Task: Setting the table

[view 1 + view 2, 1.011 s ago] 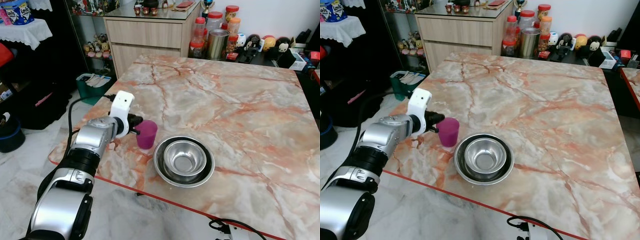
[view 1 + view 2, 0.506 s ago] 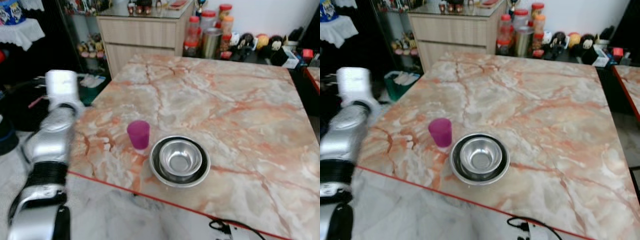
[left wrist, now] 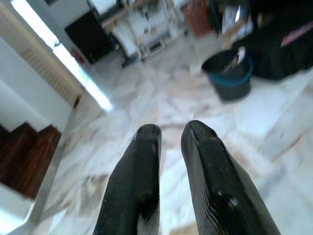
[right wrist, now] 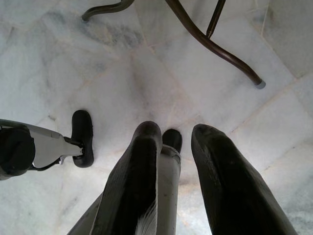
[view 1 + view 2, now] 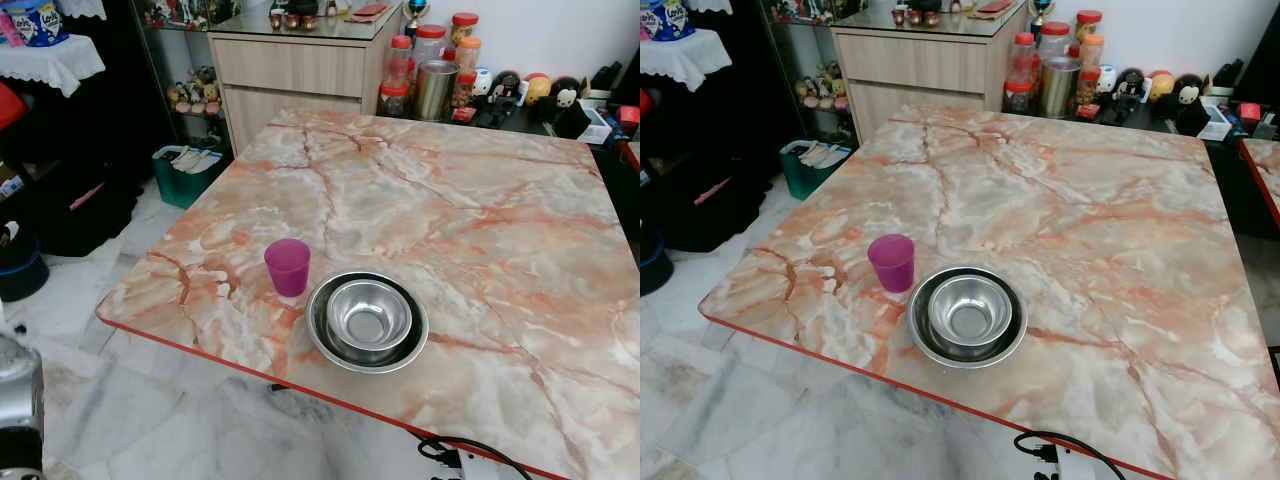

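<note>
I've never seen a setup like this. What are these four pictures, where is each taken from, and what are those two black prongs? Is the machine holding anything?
This is a walking humanoid robot with two arms. The top two pictures come from the two eyes of a camera on its head, looking down at a marble table. Near the table's front edge stands a purple cup, upright, and close beside it a small steel bowl sits inside a wider steel bowl.

The other two pictures come from cameras on the wrists, each looking along that arm's two black fingers. The left end effector points at the tiled floor, with a dark bucket beyond it. The right end effector hangs above the floor beside a table leg. Both have their fingers slightly apart and hold nothing.
</note>
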{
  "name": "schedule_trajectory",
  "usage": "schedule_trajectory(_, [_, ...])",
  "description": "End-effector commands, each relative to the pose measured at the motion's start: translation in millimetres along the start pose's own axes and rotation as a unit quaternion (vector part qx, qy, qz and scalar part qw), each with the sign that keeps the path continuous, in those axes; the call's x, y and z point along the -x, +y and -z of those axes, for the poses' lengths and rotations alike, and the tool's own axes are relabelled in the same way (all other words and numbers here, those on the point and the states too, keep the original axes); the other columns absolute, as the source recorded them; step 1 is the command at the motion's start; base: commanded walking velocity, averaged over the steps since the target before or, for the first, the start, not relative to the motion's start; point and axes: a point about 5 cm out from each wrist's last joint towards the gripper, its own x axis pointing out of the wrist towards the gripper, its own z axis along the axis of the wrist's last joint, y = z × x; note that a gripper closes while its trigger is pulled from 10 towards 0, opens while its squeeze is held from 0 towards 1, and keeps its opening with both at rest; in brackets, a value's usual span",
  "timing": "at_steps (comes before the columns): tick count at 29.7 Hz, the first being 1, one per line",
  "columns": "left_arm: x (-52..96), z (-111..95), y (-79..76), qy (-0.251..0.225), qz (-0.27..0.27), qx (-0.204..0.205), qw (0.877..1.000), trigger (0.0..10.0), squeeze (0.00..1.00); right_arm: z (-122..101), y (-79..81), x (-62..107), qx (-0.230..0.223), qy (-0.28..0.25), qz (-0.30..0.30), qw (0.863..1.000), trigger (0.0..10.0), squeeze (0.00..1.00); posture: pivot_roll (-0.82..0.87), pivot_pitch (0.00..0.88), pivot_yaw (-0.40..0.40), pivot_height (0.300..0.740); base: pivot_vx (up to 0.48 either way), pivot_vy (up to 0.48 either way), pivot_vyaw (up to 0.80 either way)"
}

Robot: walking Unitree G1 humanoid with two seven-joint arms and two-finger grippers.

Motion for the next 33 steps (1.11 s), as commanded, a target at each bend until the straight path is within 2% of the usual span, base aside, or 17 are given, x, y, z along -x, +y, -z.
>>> schedule_trajectory(1, [4.9, 31.2, -0.7, 0.056, 0.014, -0.027, 0.998, 10.0, 0.00, -0.3, 0.1, -0.1, 0.001, -0.002, 0.003, 1.000, 10.0, 0.00, 0.09, 0.000, 0.021, 0.740, 0.000, 0.000, 0.00])
schedule_trajectory(2, [16.4, 64.2, -8.6, 0.114, 0.057, -0.045, 0.991, 10.0, 0.00, 0.4, 0.0, 0.0, -0.001, -0.002, 0.004, 1.000, 10.0, 0.00, 0.08, 0.000, 0.021, 0.740, 0.000, 0.000, 0.00])
schedule_trajectory(3, [16.4, 64.2, -8.6, 0.114, 0.057, -0.045, 0.991, 10.0, 0.00, 0.4, 0.0, 0.0, -0.001, -0.002, 0.004, 1.000, 10.0, 0.00, 0.08, 0.000, 0.021, 0.740, 0.000, 0.000, 0.00])
schedule_trajectory(5, [38.4, 94.5, -29.4, 0.163, 0.154, -0.059, 0.973, 10.0, 0.00, 1.2, -0.3, 0.2, 0.000, 0.000, 0.006, 1.000, 10.0, 0.00, 0.08, 0.000, 0.019, 0.740, 0.000, 0.000, 0.00])
schedule_trajectory(7, [51.2, 105.8, -41.0, 0.180, 0.208, -0.066, 0.959, 10.0, 0.00, 1.6, -0.6, 0.2, -0.001, 0.000, 0.008, 1.000, 10.0, 0.00, 0.08, 0.000, 0.019, 0.740, 0.000, 0.000, 0.00])
schedule_trajectory(11, [86.1, 131.8, -64.0, 0.216, 0.323, -0.102, 0.916, 10.0, 0.00, 2.0, -1.1, 0.4, -0.001, 0.000, 0.011, 1.000, 10.0, 0.00, 0.08, 0.000, 0.018, 0.740, 0.000, 0.000, 0.00])
schedule_trajectory(14, [111.8, 141.2, -82.2, 0.227, 0.392, -0.092, 0.887, 10.0, 0.00, 1.8, -1.5, 0.5, 0.000, 0.000, 0.013, 1.000, 10.0, 0.00, 0.08, 0.000, 0.015, 0.740, 0.000, 0.000, 0.00])
schedule_trajectory(15, [116.5, 142.4, -85.9, 0.227, 0.404, -0.091, 0.882, 10.0, 0.00, 1.6, -1.5, 0.4, 0.000, -0.001, 0.013, 1.000, 10.0, 0.00, 0.08, 0.000, 0.015, 0.740, 0.000, 0.000, 0.00])
schedule_trajectory(16, [116.5, 142.4, -85.9, 0.227, 0.404, -0.091, 0.882, 10.0, 0.00, 1.6, -1.5, 0.4, 0.000, -0.001, 0.013, 1.000, 10.0, 0.00, 0.08, 0.000, 0.015, 0.740, 0.000, 0.000, 0.00])
schedule_trajectory(18, [131.5, 142.2, -100.6, 0.231, 0.431, -0.064, 0.870, 10.0, 0.00, 0.2, -2.0, 0.3, 0.000, -0.003, 0.015, 1.000, 10.0, 0.00, 0.08, 0.000, 0.012, 0.740, 0.000, 0.000, 0.00])
schedule_trajectory(19, [131.5, 142.2, -100.6, 0.231, 0.431, -0.064, 0.870, 10.0, 0.00, 0.2, -2.0, 0.3, 0.000, -0.003, 0.015, 1.000, 10.0, 0.00, 0.08, 0.000, 0.012, 0.740, 0.000, 0.000, 0.00])
schedule_trajectory(24, [149.4, 147.1, -111.1, 0.236, 0.459, -0.082, 0.853, 10.0, 0.00, -1.1, -2.7, 0.4, 0.000, -0.006, 0.017, 1.000, 10.0, 0.00, 0.07, 0.000, 0.007, 0.740, 0.000, 0.000, 0.00])
schedule_trajectory(33, [155.3, 151.3, -111.9, 0.243, 0.456, -0.079, 0.853, 10.0, 0.00, -2.1, -4.0, 0.6, -0.005, -0.008, 0.018, 1.000, 10.0, 0.00, 0.08, 0.000, 0.002, 0.740, 0.000, 0.000, 0.00])
